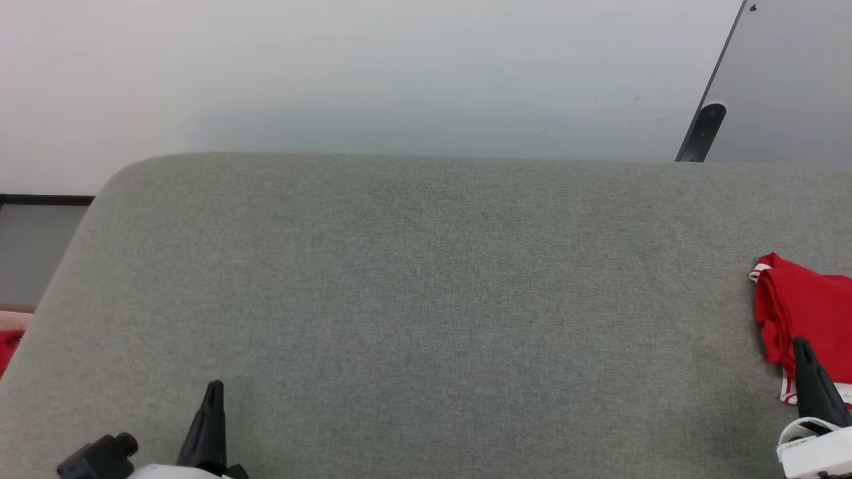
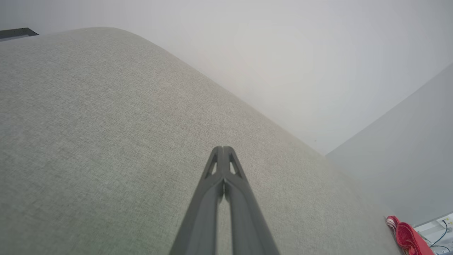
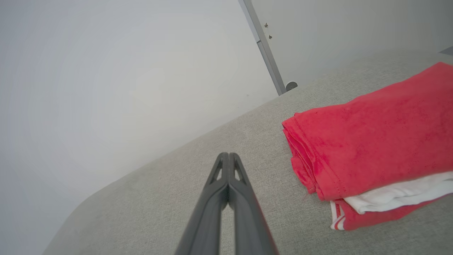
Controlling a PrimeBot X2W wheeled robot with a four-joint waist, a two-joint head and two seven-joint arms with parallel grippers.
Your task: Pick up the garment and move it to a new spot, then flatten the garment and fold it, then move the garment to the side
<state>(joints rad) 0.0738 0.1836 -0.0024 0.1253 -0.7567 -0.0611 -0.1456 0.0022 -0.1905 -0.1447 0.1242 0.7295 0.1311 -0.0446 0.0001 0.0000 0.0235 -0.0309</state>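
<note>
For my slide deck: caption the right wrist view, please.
Shut right end effector over the grey surface, close beside the folded red-and-white garment.

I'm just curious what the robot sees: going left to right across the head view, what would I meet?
Red cloth at the left edge → left end effector → folded red jersey.

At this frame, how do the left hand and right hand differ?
The left hand points over bare grey surface, far from the folded garment; the right hand sits close beside the garment, not touching it. The left hand shows at the head view's lower left, the right hand at its lower right edge. Both are shut and empty.
</note>
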